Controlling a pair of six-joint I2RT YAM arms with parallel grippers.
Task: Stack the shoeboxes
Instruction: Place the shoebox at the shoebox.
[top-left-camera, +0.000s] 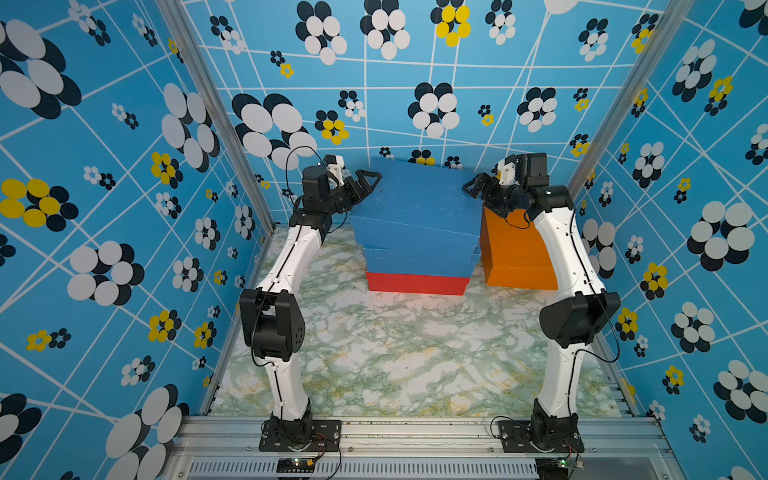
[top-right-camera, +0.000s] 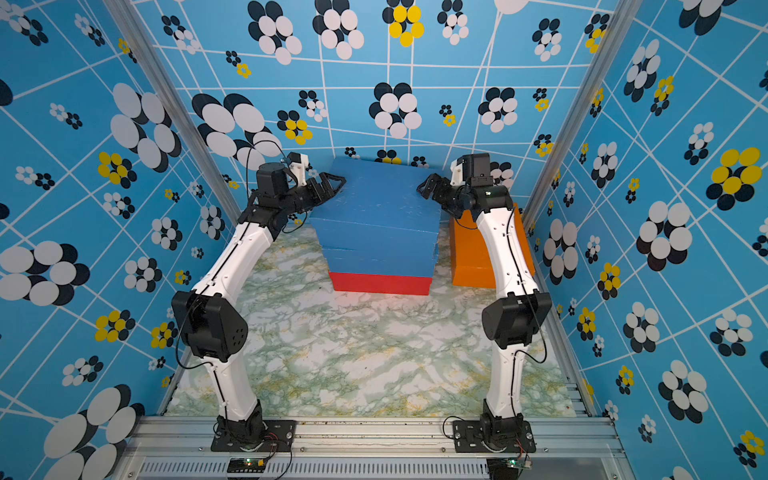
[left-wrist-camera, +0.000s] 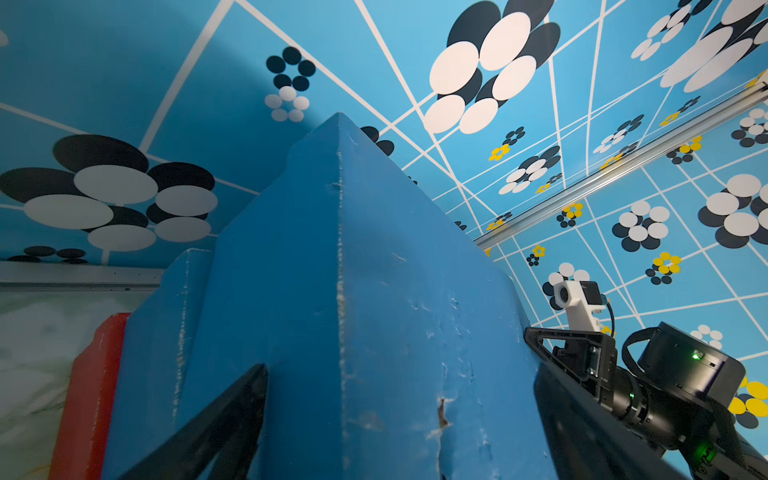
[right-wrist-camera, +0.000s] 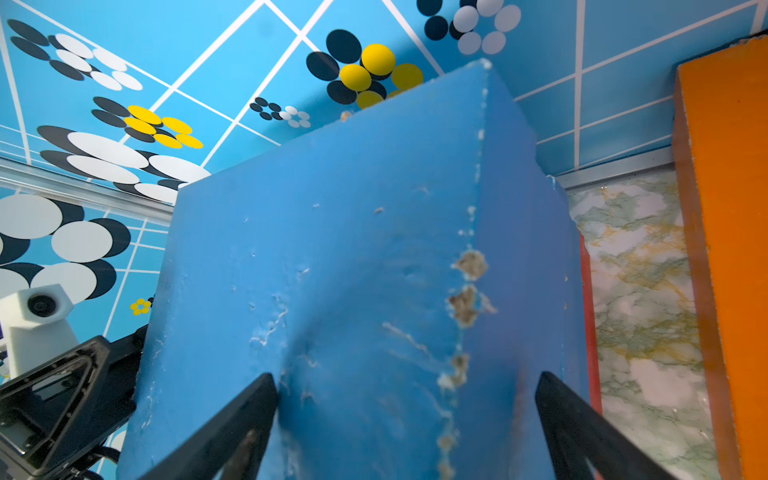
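Observation:
Three shoeboxes are stacked at the back middle: a red one (top-left-camera: 415, 284) at the bottom, a blue one (top-left-camera: 419, 262) on it, and a second blue one (top-left-camera: 415, 195) on top, lying slightly askew. The orange shoebox (top-left-camera: 515, 249) stands on the table just right of the stack. My left gripper (top-left-camera: 365, 183) is at the top blue box's left end and my right gripper (top-left-camera: 473, 189) at its right end. Both wrist views show the jaws spread wide with that box's (left-wrist-camera: 353, 270) edge between the fingers, for the left gripper (left-wrist-camera: 399, 374) and the right gripper (right-wrist-camera: 407, 378) alike.
The marble-patterned table (top-left-camera: 395, 353) lies between the arms in front of the stack. Blue patterned walls close in on the left, back and right. The right arm's forearm crosses in front of the orange box. An aluminium rail (top-left-camera: 415, 432) runs along the front edge.

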